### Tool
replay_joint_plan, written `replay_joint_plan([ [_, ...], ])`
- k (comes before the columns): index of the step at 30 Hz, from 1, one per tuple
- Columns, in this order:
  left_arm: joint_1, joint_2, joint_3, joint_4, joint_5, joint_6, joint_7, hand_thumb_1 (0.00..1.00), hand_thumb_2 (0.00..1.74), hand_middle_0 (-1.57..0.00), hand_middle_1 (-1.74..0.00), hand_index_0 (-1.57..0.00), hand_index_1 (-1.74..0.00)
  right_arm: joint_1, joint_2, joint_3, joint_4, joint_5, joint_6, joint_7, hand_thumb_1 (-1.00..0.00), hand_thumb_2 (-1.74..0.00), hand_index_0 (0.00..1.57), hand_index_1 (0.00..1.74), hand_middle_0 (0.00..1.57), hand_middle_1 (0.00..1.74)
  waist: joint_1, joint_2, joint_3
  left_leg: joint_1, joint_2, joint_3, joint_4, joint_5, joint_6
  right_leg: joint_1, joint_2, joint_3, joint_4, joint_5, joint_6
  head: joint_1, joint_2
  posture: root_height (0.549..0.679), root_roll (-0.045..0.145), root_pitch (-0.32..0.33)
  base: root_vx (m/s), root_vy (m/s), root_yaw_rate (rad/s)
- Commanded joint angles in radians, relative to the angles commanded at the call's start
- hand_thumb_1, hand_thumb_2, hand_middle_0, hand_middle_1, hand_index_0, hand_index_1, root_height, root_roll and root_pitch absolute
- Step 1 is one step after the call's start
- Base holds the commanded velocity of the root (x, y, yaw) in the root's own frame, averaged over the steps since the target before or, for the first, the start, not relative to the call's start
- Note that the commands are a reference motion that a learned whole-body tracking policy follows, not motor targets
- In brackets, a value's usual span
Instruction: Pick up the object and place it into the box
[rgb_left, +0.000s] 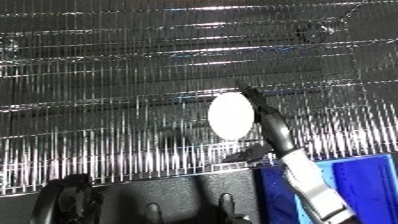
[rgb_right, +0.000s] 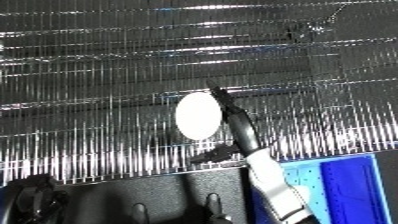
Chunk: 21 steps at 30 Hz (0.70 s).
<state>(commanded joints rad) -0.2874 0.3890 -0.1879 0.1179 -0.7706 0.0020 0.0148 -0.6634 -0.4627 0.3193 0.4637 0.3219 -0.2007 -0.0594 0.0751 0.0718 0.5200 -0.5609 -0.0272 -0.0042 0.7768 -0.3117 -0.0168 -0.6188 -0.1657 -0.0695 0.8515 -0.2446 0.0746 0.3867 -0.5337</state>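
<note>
The flat white oval disc (rgb_left: 231, 115) stands near the middle of the silver, ribbed foil-covered bench (rgb_left: 107, 100), and seems upright on its edge with its broad face toward the camera. It is well clear of the far edge and lies just beyond the near edge.

Nearest the camera, a dark moulded panel (rgb_left: 169, 200) fills the lower edge of both views. At its left end sits a black rounded part (rgb_left: 64, 200); whether this is the left hand cannot be told, and the state of its fingers cannot be told either.

At the lower right, a blue bin (rgb_left: 369, 187) lies against the near right corner of the bench. Only its rim and part of its blue interior show.

The white and silver right forearm (rgb_left: 313, 187) rises from the lower edge, crossing in front of the bin's left side. It ends in the black right hand (rgb_left: 274, 131), which reaches up and leftward over the bench. The fingers (rgb_right: 233, 116) are extended straight and held together, running along the right rim of the disc and apparently touching it. The thumb (rgb_left: 244, 154) projects to the left, below the disc's lower rim. Nothing is curled round the disc.

Beyond the disc, the foil surface continues to the far edge in bright horizontal creases.
</note>
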Motion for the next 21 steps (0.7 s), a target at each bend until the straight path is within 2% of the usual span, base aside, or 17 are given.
replay_joint_plan([
  [4, -0.005, -0.001, -0.002, 0.000, -0.004, 0.001, 0.001, 1.00, 1.74, -1.57, -1.74, -1.57, -1.74, -0.017, 0.000, 0.000, 0.012, -0.001, -0.008, -0.017, -0.55, -0.96, 0.86, 0.96, 0.86, 0.96, 0.001, 0.003, 0.000, -0.003, -0.001, 0.002, 0.001, 0.001, 0.0014, -0.006, 0.0016, 0.001, 0.003, 0.000, -0.0013, 0.005, 0.005, 0.626, 0.046, 0.085, -0.027, 0.015, 0.003],
  [5, -0.005, -0.001, -0.002, 0.000, -0.004, 0.001, 0.001, 1.00, 1.74, -1.57, -1.74, -1.57, -1.74, -0.017, 0.000, 0.000, 0.012, -0.001, -0.008, -0.017, -0.55, -0.96, 0.86, 0.96, 0.86, 0.96, 0.001, 0.003, 0.000, -0.003, -0.001, 0.002, 0.001, 0.001, 0.0014, -0.006, 0.0016, 0.001, 0.003, 0.000, -0.0013, 0.005, 0.005, 0.626, 0.046, 0.085, -0.028, 0.012, 0.007],
  [7, -0.006, 0.000, -0.003, -0.001, -0.007, 0.002, 0.001, 1.00, 1.74, -1.57, -1.74, -1.57, -1.74, -0.022, -0.001, -0.002, 0.015, -0.002, -0.007, -0.026, -0.65, -1.13, 1.02, 1.13, 1.02, 1.13, 0.001, 0.003, 0.000, -0.003, -0.001, 0.003, -0.001, 0.001, 0.0021, -0.007, 0.0021, 0.002, 0.003, 0.001, -0.0013, 0.006, 0.008, 0.626, 0.046, 0.086, -0.036, 0.011, 0.006],
  [14, -0.007, 0.004, -0.003, -0.001, -0.012, 0.001, -0.007, 1.00, 1.74, -1.57, -1.74, -1.57, -1.74, -0.024, -0.011, -0.012, 0.022, -0.005, -0.003, -0.060, -0.65, -1.13, 1.02, 1.13, 1.02, 1.13, -0.001, 0.001, 0.000, 0.020, -0.002, 0.003, -0.031, 0.011, 0.0039, 0.011, 0.0070, 0.001, -0.022, 0.009, -0.0011, 0.013, 0.019, 0.629, 0.045, 0.083, -0.044, -0.007, -0.005],
  [21, -0.001, 0.014, 0.001, 0.013, -0.016, -0.008, -0.032, 1.00, 1.74, -1.57, -1.74, -1.57, -1.74, -0.003, -0.013, -0.043, -0.017, 0.007, -0.038, -0.098, -0.65, -1.13, 1.02, 1.13, 1.02, 1.13, -0.015, -0.009, 0.000, 0.077, 0.003, 0.002, -0.081, 0.024, 0.0031, 0.062, 0.0144, 0.002, -0.077, 0.025, 0.0045, 0.025, 0.035, 0.636, 0.042, 0.068, -0.061, -0.034, -0.069],
])
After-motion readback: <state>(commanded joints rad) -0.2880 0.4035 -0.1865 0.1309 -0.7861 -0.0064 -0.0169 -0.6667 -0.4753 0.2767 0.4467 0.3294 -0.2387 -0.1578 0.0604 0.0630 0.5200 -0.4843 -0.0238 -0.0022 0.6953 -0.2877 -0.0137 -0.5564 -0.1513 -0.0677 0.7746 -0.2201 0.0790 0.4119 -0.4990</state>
